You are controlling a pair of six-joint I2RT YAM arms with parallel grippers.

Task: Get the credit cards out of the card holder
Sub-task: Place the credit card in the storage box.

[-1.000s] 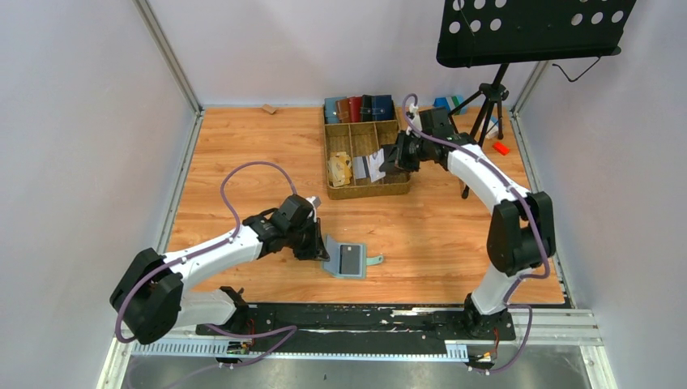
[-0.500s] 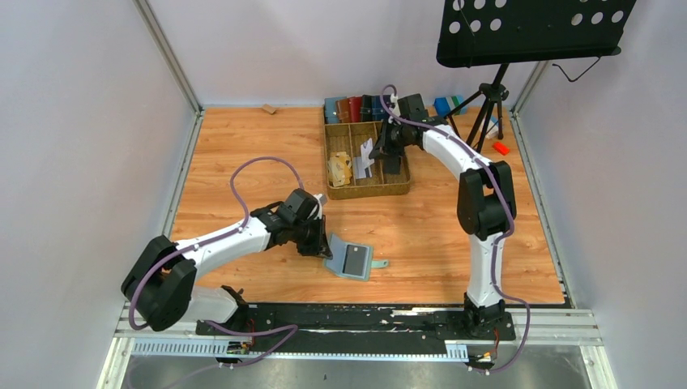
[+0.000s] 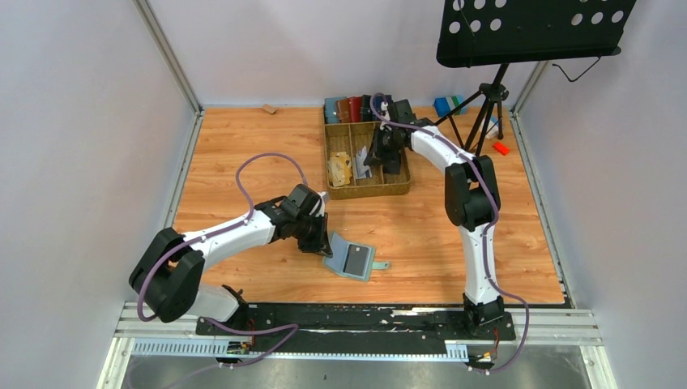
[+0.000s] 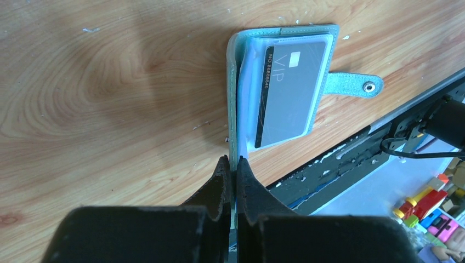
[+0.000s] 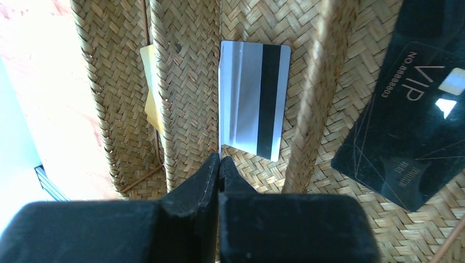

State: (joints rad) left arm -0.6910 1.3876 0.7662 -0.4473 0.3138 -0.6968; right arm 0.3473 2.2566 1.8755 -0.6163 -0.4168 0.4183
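Right wrist: right claw (image 5: 219,161) clamped on a credit card (image 5: 255,104) over the basket (image 5: 189,82), which it should release next; left claw (image 4: 233,164) clamps the card holder (image 4: 234,98).

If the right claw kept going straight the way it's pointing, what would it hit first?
Most likely the silver magnetic-stripe card just ahead of the shut right claw, lying inside the wicker basket; whether they already touch is unclear.

Your left gripper (image 4: 233,164) is pinched on the near edge of the green card holder (image 4: 234,82), which lies open on the wooden table (image 4: 109,98). A grey card (image 4: 288,93) marked VIP sits in its clear pocket. The snap tab (image 4: 351,85) sticks out to the right.
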